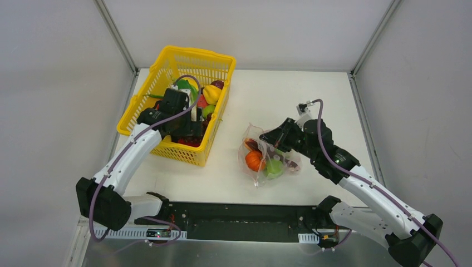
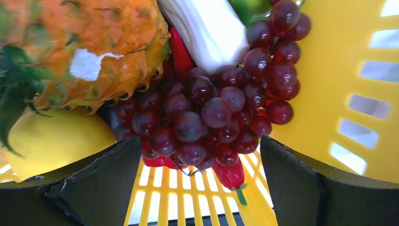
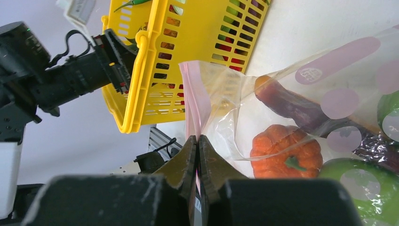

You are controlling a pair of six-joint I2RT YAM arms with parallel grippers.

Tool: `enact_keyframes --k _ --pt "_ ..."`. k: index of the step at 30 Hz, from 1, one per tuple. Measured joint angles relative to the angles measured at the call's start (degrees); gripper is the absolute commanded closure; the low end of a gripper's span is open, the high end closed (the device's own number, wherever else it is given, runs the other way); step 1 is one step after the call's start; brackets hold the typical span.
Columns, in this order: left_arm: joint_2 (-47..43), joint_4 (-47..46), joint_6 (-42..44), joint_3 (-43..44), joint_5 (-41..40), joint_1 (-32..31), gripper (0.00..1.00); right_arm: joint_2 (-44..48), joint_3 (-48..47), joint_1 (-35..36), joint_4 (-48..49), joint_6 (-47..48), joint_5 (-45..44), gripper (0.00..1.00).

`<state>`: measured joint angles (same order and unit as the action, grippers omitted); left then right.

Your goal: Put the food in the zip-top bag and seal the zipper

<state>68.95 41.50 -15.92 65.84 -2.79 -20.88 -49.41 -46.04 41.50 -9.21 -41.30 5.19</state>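
— Handling of the zip-top bag [image 3: 282, 80]?
— Probably light, limp, slippery; best taken by the stiffer zipper [image 3: 193, 94]. Lying on the counter [image 1: 278, 94], beside the basket [image 1: 195, 54], food [image 3: 284, 150] inside.
— Grip?
— At the right gripper [image 3: 197, 139]: pinched shut on that zipper. Farther, at the left gripper [image 2: 197, 160]: spread wide above the grapes [image 2: 207, 113], holding nothing.

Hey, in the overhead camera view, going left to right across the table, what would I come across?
yellow basket → zip-top bag, its near-left edge → orange toy pumpkin inside it → green apple inside it → right arm
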Motion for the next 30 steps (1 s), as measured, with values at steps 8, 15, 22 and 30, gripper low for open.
enact_keyframes --k 8,15,22,30 --pt "2.8 0.5 0.2 0.5 -2.9 0.0 0.01 -0.6 0.0 0.0 0.0 0.0 0.0 0.95" --pt "-10.4 3.0 2.5 4.4 -11.1 1.6 0.01 -0.7 0.0 0.0 0.1 0.0 0.0 0.95" --pt "-4.1 10.5 5.6 6.5 -11.3 8.4 0.01 -1.8 0.0 0.0 0.4 0.0 0.3 0.95" --pt "4.9 11.3 8.7 4.8 -9.9 12.3 0.01 -1.5 0.0 0.0 0.4 0.0 0.2 0.95"
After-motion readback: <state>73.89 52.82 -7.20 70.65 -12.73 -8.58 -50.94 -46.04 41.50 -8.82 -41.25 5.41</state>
